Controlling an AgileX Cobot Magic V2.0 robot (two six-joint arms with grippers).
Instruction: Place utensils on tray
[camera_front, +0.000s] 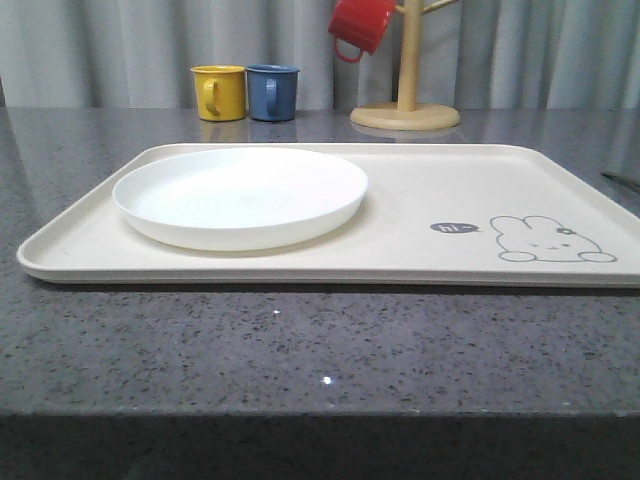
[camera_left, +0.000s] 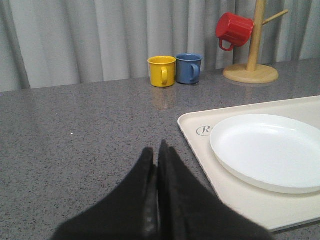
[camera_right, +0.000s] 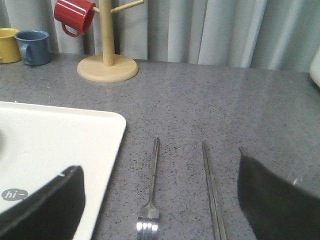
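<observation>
Utensils lie on the grey desk beside the tray, off its right edge, none of them on it yet. In the right wrist view the fork rests just beside the tray's rim, and the chopsticks lie a little farther out, roughly parallel to the fork. Both point lengthwise away from the wrist, so their long axes run along the line of the arm's reach. The fork's tines are at the near end, its handle stretching toward the mug tree. No spoon can be made out.

The right gripper hangs directly above them, its fingers spread wide apart with the fork and chopsticks in the gap between, holding nothing. This arm is plainly the nearer one. To my eye the fingers would need to close across the fork's handle.

The left gripper hovers over bare desk on the tray's far side, beside the white plate, its fingers pressed together and empty.
</observation>
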